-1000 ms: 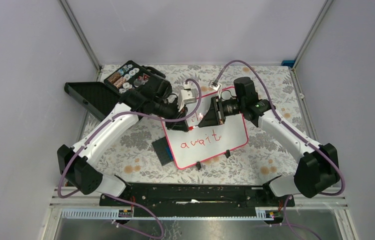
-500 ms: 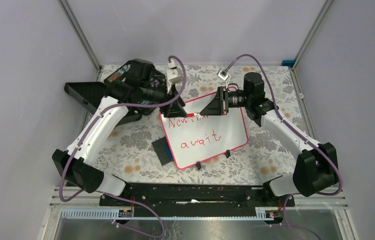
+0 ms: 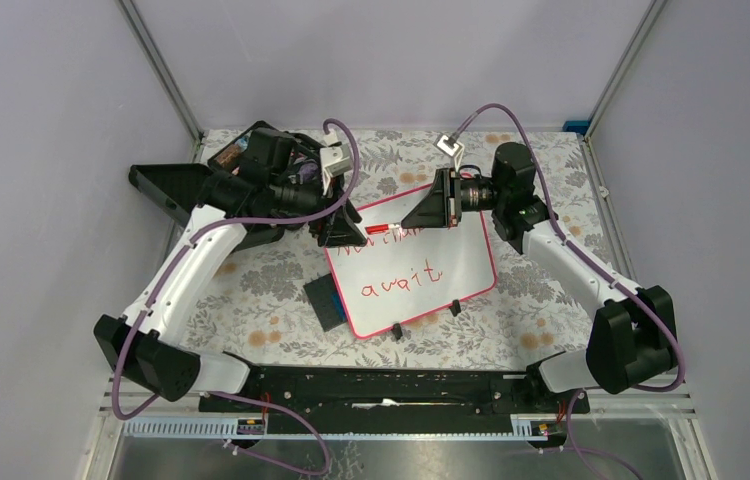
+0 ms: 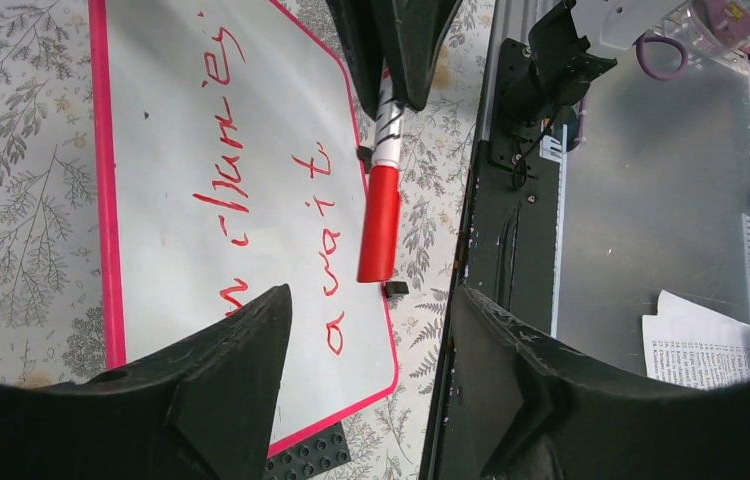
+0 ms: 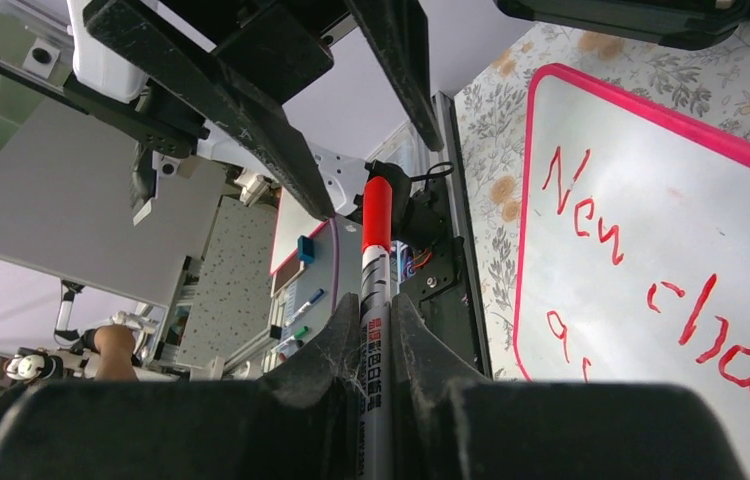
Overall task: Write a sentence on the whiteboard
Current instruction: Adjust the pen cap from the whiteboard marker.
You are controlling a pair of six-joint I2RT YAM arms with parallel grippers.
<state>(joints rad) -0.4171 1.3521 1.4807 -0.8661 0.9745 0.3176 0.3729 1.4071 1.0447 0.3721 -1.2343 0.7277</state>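
Observation:
The whiteboard (image 3: 456,250) lies flat mid-table, its pink-red frame showing in the left wrist view (image 4: 151,140). The sentence is red: "await" (image 3: 403,283) shows whole, while the upper line (image 5: 591,215) is partly hidden from above by the grippers. My right gripper (image 5: 376,310) hovers over the board's far edge (image 3: 423,212), shut on a white marker (image 5: 375,290) with its red cap (image 4: 380,228) on. My left gripper (image 3: 342,228) faces it across a gap, open and empty. Its fingers (image 4: 241,340) stand well apart below the cap.
A small dark grey studded plate (image 3: 324,300) lies against the board's left edge. An open black case (image 3: 166,190) sits at the back left, partly under the left arm. Two black clip feet (image 3: 397,331) stick out at the board's near edge.
My left gripper was shut close to the marker's end; it has opened and drawn back to the left. The right gripper rose slightly toward the back with the capped marker.

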